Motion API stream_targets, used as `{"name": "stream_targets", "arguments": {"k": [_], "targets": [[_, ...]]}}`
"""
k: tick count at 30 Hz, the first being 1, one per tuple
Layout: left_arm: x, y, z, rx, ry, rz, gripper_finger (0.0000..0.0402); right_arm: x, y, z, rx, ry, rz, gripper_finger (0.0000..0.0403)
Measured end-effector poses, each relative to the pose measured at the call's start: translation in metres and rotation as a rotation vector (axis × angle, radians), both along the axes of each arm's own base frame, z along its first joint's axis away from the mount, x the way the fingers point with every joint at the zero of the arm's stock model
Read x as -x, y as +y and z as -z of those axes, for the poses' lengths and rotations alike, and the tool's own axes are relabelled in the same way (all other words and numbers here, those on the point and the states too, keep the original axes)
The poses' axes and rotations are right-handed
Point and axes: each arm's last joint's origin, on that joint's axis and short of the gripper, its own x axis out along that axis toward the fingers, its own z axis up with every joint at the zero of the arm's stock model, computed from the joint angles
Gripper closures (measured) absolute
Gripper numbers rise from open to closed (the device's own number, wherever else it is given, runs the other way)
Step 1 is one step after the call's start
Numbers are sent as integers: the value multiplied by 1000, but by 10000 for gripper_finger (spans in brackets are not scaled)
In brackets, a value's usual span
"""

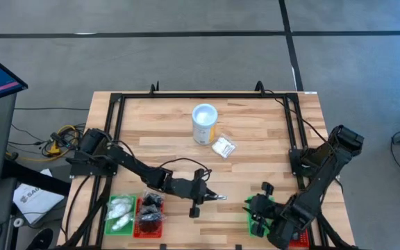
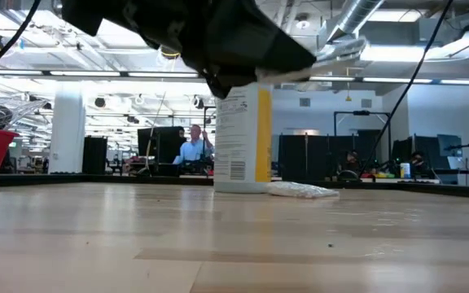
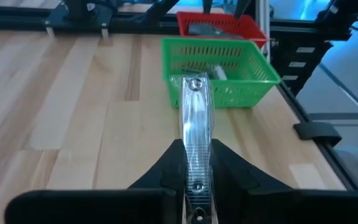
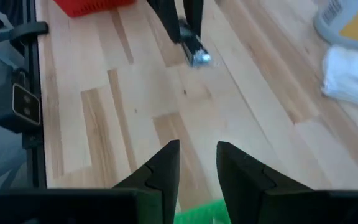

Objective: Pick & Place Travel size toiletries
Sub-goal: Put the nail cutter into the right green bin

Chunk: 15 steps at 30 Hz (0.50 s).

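My left gripper [image 1: 204, 194] is shut on a shiny metal nail clipper [image 3: 196, 124], which sticks out past its fingertips toward the table's right; the low view shows the nail clipper [image 2: 340, 50] high above the wood. A white clear-wrapped packet [image 1: 223, 146] lies flat on the table beside the white tub with the yellow label [image 1: 204, 123]. My right gripper [image 4: 197, 155] stands open with nothing between its fingers, above the edge of a green tray [image 4: 197, 214] near the table's front right. My left gripper pinches the clipper's two long sides near its rear end [image 3: 197, 171] between its two fingers. The fingers lie along the clipper and point toward the table's right, slanting a little downward. The clipper juts forward past the fingertips, broad face up, lifted clear of the table.
At the front left stand a green tray [image 1: 120, 214] with white packets and a red tray [image 1: 150, 217] with dark pieces. At the front right, a green basket tray [image 3: 219, 68] stands to the left of a red one [image 3: 219, 25]. Bare wood lies between the two arms.
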Motion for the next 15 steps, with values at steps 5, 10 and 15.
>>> {"name": "stream_targets", "arguments": {"k": [5,10,15], "targets": [[0,0,-3,4,-10,1,361,-18,-3,-4,37,-31,-67,305],[0,0,-4,9,-19,2,360,-29,-6,-7,55,-60,-100,305],[-1,-5,-10,43,-79,33,360,-37,-11,-8,52,-69,-85,305]]}}
